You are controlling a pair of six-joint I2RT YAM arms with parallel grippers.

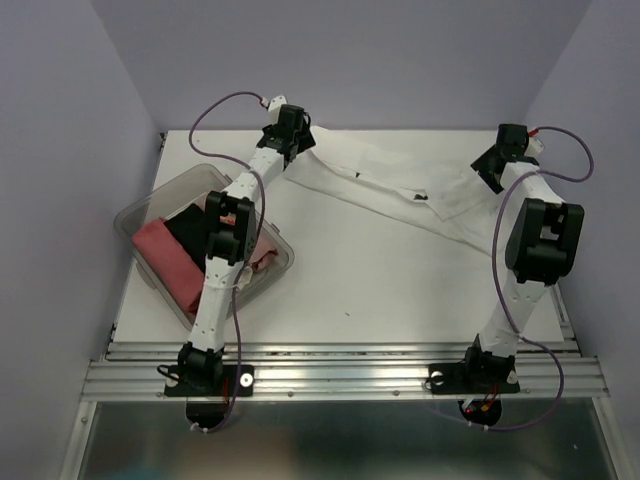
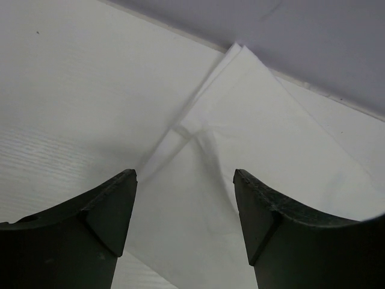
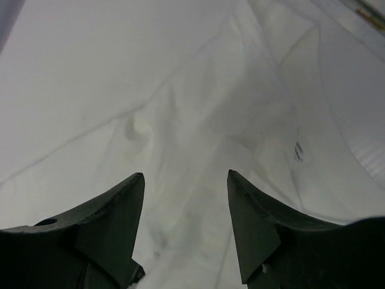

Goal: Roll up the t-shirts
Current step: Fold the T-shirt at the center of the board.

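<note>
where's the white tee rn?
Top view: the white t-shirt lies stretched across the far side of the table, between the open left end effector and open right end effector, with the clear tub off its left end.

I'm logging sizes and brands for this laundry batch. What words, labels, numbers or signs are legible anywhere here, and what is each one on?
No text here can be read.
Small dark label on the white t-shirt: a short printed mark, too small and blurred to read in the right wrist view, and only a dark speck from the top camera.
No other lettering, number or sign shows in any of the three views.
</note>
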